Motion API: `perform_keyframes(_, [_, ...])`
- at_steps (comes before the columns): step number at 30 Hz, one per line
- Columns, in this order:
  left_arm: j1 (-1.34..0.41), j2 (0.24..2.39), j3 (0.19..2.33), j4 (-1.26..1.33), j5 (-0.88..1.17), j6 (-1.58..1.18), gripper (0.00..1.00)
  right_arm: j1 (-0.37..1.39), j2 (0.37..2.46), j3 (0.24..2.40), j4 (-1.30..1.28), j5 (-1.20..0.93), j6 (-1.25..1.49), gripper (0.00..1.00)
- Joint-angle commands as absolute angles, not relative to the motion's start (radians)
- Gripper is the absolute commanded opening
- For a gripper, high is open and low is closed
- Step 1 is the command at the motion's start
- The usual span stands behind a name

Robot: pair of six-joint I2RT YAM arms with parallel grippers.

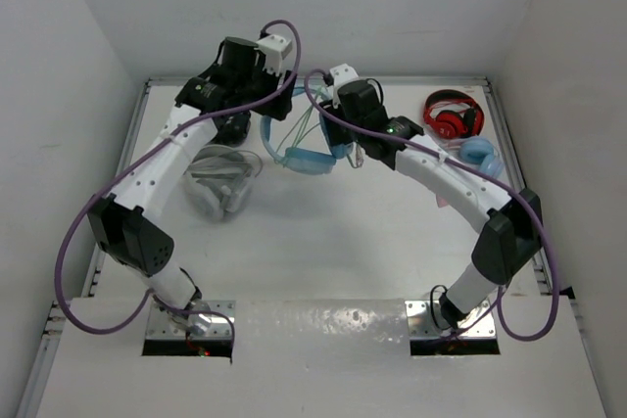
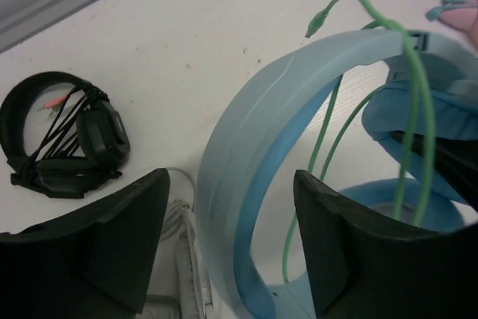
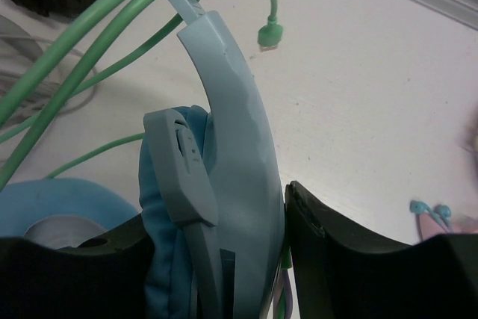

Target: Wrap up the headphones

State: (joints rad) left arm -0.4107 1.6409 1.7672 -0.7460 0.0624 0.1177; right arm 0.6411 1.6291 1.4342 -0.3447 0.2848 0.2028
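The light-blue headphones [image 1: 304,156] stand at the table's far middle, held up between both arms. My right gripper [image 3: 216,214] is shut on one end of them, its fingers pressed against the padded blue cup and the headband's end [image 3: 239,147]. My left gripper [image 2: 230,181] is open, with the wide headband [image 2: 246,147] passing between its spread fingers [image 2: 112,244] without clear contact. The pale-green cable [image 2: 414,110] loops loosely over the headband, and its plug [image 3: 270,33] hangs free. In the top view the left gripper [image 1: 260,115] and the right gripper [image 1: 343,144] flank the headphones.
Black headphones with a bundled cable [image 2: 67,136] lie by the left gripper. A grey-white pair [image 1: 225,181] lies at the left. Red headphones [image 1: 453,115] and a blue-cupped pair [image 1: 480,154] sit at the far right. Walls rim the table.
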Motion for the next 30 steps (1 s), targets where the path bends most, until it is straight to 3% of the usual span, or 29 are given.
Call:
perform_keyframes(1, [-0.405,1.571,1.784,-0.684,0.077,0.091,0.70,0.640,1.623,1.430,-0.325,0.302,0.236,0.00])
perform_keyframes(4, [-0.405,1.568,1.804,-0.684,0.075,0.087,0.81,0.638,1.617,1.410,-0.330,0.304,0.238,0.00])
perform_keyframes(15, [-0.400,1.540,1.833,-0.715,0.038,0.095,0.83,0.531,1.510,1.181,-0.370,0.287,0.324,0.00])
perform_keyframes(30, [-0.261,1.405,1.741,-0.727,0.153,0.020,0.83,0.398,1.046,0.766,-0.679,0.399,0.380,0.00])
